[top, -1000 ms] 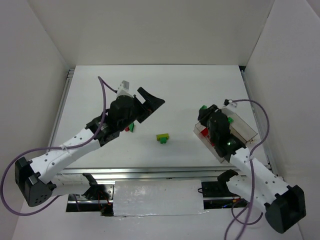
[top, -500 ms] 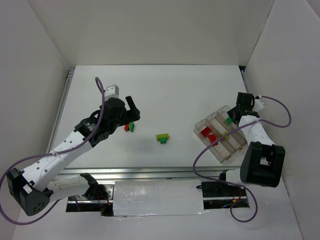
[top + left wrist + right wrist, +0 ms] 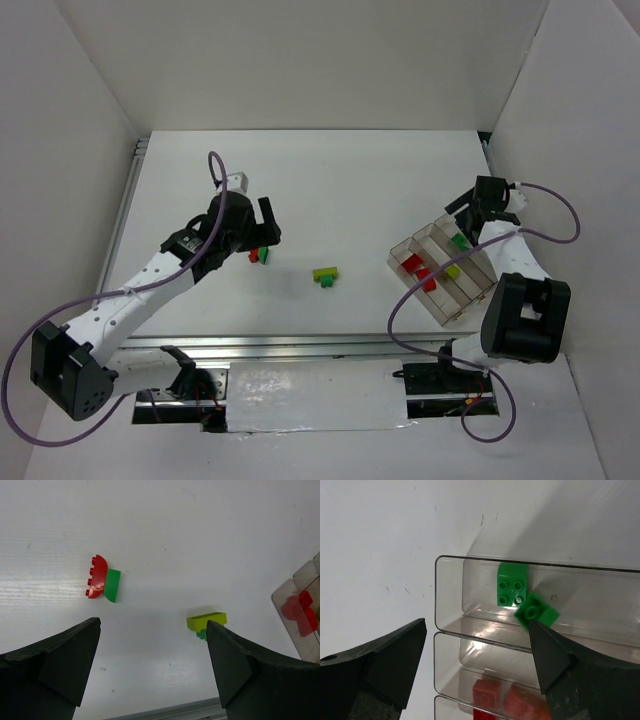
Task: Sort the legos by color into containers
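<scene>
The clear tray (image 3: 470,300) stands at the right. My right gripper (image 3: 462,208) hovers open over its far end. In the right wrist view the end compartment of the tray (image 3: 436,595) holds a flat green brick (image 3: 512,584). A second green brick (image 3: 537,611) shows blurred and tilted just off my right fingertip, free of the open right gripper (image 3: 477,625). Red bricks (image 3: 490,692) lie two compartments over. My left gripper (image 3: 270,225) is open and empty above a joined red (image 3: 97,576) and green (image 3: 113,585) pair. A yellow-green brick (image 3: 206,621) sits on a green one (image 3: 201,635).
White walls close in the table on three sides. A metal rail (image 3: 300,342) runs along the near edge, and purple cables loop off both arms. A yellow-green brick (image 3: 452,270) lies in the tray's middle compartment. The tray's corner (image 3: 306,572) shows at the left wrist view's right edge.
My right gripper has opened over the tray and the green brick has left it. The left gripper shifted slightly nearer the red and green pair and stayed open.
</scene>
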Controlling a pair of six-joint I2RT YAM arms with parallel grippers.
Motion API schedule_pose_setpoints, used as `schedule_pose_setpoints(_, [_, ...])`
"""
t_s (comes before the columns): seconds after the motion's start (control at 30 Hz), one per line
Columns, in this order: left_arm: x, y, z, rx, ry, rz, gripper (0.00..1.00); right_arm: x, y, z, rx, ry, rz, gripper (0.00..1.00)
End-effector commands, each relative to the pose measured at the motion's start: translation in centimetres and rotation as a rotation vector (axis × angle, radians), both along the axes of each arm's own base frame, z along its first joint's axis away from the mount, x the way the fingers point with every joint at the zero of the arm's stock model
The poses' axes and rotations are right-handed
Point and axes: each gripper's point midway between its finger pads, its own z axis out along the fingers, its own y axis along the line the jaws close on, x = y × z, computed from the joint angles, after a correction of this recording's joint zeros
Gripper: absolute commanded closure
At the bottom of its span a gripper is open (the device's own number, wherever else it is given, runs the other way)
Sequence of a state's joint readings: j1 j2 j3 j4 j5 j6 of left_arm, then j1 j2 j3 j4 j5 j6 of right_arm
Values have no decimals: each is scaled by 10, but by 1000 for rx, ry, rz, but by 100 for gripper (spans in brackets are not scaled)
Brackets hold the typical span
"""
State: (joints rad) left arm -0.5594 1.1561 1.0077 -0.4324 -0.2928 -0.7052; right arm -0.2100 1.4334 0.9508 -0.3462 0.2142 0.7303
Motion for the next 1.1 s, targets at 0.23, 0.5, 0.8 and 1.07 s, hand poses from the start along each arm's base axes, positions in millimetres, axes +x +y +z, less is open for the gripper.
schedule_pose_setpoints(0.23, [-4, -91, -60, 39, 152, -143, 1, -29, 130, 92, -76, -235, 397, 9])
schedule_pose_setpoints(0.5, [3, -124, -94, 169, 209, -233, 0, -93, 186, 75, -27, -238, 656, 9])
schedule_pose_setpoints(0.8, [-14, -172, -113, 196, 135, -729, 0, -122, 198, 53, -11, -218, 817, 9])
schedule_pose_setpoints(1.07, [-15, -172, -147, 297, 203, -898, 1, -134, 207, 69, 30, -294, 873, 9])
